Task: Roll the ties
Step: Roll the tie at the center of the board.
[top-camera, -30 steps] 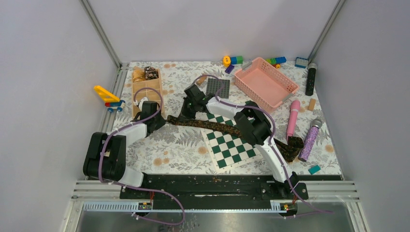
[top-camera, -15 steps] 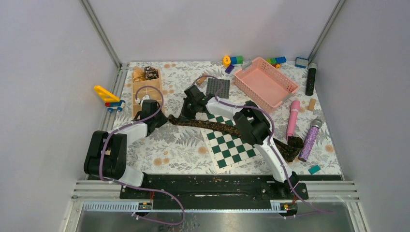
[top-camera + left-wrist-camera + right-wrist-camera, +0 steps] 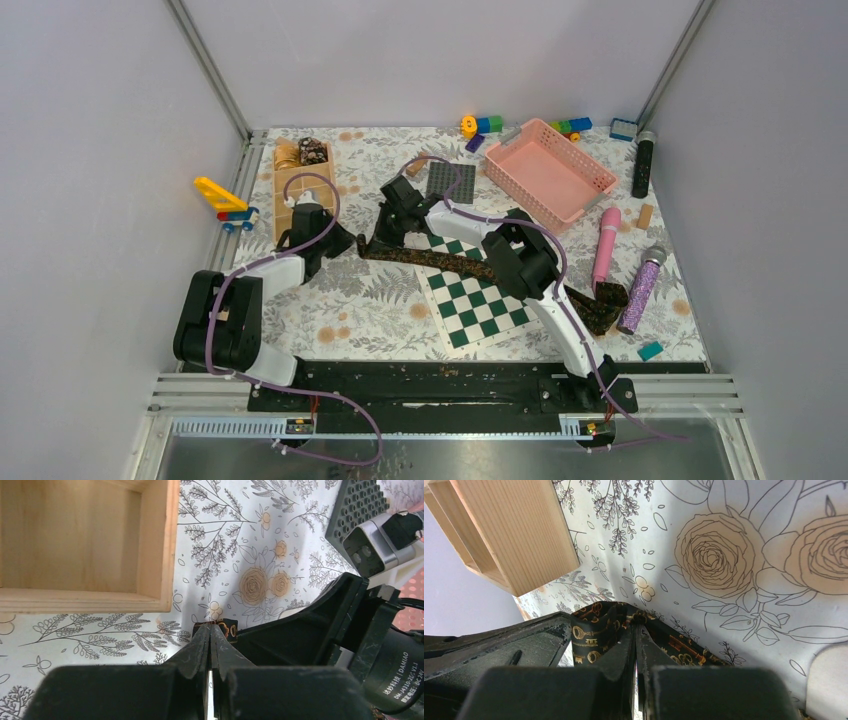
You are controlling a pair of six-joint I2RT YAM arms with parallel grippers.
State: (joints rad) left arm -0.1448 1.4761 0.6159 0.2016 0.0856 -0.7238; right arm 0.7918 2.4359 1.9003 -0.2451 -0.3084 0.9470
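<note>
**Both grippers meet at the tie's near-left end**

The dark tie with gold key motifs (image 3: 445, 262) lies stretched on the table. Its long axis runs from just beside the wooden box (image 3: 305, 182) diagonally across the checkerboard mat (image 3: 470, 312) toward the near right.

The right gripper (image 3: 636, 629) is closed on the bunched, folded-over end of the cloth. The left gripper (image 3: 210, 630) faces it from the box side with its jaws pressed together. Its tips touch that same end, but I cannot tell whether they pinch any fabric.

Nearly the whole length trails away rightward behind the right gripper. Rolling would likely have to proceed from this end along that diagonal.
</note>
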